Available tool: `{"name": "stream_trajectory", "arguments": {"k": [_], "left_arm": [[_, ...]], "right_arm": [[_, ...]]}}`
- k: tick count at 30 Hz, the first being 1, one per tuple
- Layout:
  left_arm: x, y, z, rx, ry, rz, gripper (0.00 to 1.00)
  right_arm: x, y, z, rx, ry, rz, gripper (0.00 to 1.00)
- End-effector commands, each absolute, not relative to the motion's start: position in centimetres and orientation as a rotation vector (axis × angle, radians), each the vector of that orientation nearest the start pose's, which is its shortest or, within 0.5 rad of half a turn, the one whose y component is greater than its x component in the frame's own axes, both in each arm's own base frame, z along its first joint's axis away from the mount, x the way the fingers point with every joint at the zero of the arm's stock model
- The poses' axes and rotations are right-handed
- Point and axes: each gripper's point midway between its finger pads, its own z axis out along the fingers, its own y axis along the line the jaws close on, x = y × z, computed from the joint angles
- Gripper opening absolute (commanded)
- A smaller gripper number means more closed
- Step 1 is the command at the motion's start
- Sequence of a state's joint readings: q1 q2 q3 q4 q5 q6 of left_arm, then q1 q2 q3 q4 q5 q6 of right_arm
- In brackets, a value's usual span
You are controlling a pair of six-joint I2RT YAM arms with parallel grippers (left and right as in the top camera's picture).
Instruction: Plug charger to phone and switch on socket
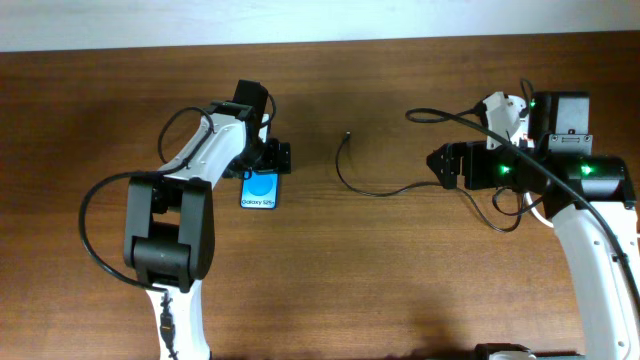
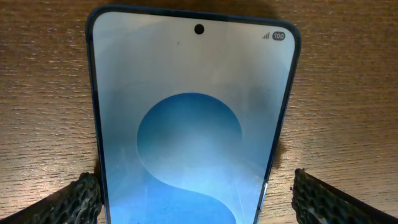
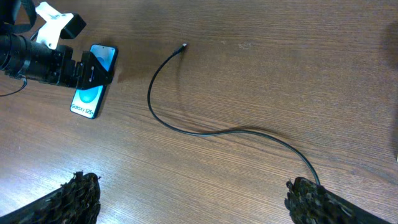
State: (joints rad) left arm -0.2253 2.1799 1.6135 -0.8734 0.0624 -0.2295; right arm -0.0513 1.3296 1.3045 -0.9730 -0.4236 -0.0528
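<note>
You have no step finished yet, I judge: the one phone lies at the left between the spread fingers of the left gripper, the one charger lies unplugged in the middle, the right gripper hangs spread and empty, and no socket can be made out.

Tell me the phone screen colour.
Phone screen: blue swirl on pale grey-white; clearest in left wrist view.

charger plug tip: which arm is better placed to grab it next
Right, probably. The left gripper is open astride the phone, likely to steady it. The right gripper is open and empty, faces the charger, and the plug tip lies free on the table between the arms.
</note>
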Motion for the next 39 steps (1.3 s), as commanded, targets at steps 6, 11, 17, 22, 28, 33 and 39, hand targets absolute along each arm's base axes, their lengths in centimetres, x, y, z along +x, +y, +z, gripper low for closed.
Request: {"name": "stream_trajectory", "arguments": {"k": [6,11,17,22,28,33,39], "left_arm": [[42.3,-10.1,-1.1,0.039,3.061,-0.054,0.99],[41.6,-11.1,-1.1,0.182,3.054,0.063,0.99],[41.5,-11.3,-1.2,0.187,3.056,0.062,0.95],[42.1,-11.4,-1.1,0.111,3.036,0.056,0.95],[42.4,-11.5,-1.9,0.092,3.032,0.052,0.93],[41.7,-11.5,-3.6,0.067,3.078,0.052,0.84],[41.6,-11.4,-3.5,0.065,3.083,0.054,0.63]], "right_arm": [[33.4,5.3,23.5,-0.164,2.495,0.483,0.98],[33.4,5.3,23.5,-0.164,2.495,0.483,0.98],[33.4,5.3,23.5,-0.164,2.495,0.483,0.98],[33.4,5.3,23.5,-0.164,2.495,0.483,0.98],[33.4,5.3,23.5,-0.164,2.495,0.483,0.98],[33.4,5.3,23.5,-0.164,2.495,0.483,0.98],[33.4,5.3,23.5,-0.164,2.495,0.483,0.98]]}}
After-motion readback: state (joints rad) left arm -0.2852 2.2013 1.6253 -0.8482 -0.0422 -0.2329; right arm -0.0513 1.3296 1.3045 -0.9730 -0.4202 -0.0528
